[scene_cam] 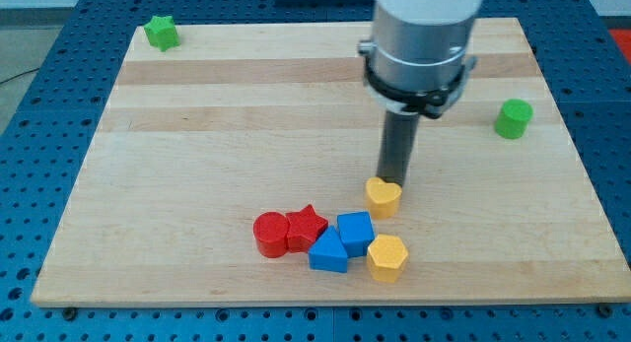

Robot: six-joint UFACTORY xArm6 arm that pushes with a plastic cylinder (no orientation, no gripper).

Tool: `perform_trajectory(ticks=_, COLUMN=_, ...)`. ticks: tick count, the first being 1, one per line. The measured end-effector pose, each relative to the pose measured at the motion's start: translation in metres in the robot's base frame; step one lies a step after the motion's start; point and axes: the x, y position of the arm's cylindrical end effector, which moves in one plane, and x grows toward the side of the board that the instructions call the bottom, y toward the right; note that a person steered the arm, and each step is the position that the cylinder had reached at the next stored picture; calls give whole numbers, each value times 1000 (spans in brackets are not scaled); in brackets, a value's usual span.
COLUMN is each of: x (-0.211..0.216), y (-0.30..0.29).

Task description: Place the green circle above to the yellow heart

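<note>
Camera view shows the wooden board [197, 115] with my tip [392, 180] bare, grasping nothing, just behind the yellow heart [384, 197] near the bottom edge's middle. Well apart, the green circle [513, 118] sits by the right edge; a green star [161, 33] occupies the top-left corner.

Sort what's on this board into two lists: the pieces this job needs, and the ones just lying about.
Needed for the job:
- green circle, near the view's right edge
- yellow heart
- my tip, just behind the heart

Just lying about:
- green star, top left corner
- red circle
- red star
- blue cube
- blue triangle
- yellow hexagon
</note>
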Motion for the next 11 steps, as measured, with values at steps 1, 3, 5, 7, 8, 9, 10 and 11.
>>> perform_trajectory(ticks=1, x=14, y=-16)
perform_trajectory(ticks=3, x=12, y=15)
perform_trajectory(ticks=5, x=10, y=242)
perform_trajectory(ticks=7, x=-108, y=214)
perform_trajectory(ticks=8, x=-95, y=170)
perform_trajectory(ticks=9, x=-67, y=128)
perform_trajectory(ticks=10, x=-39, y=99)
perform_trajectory(ticks=11, x=-33, y=52)
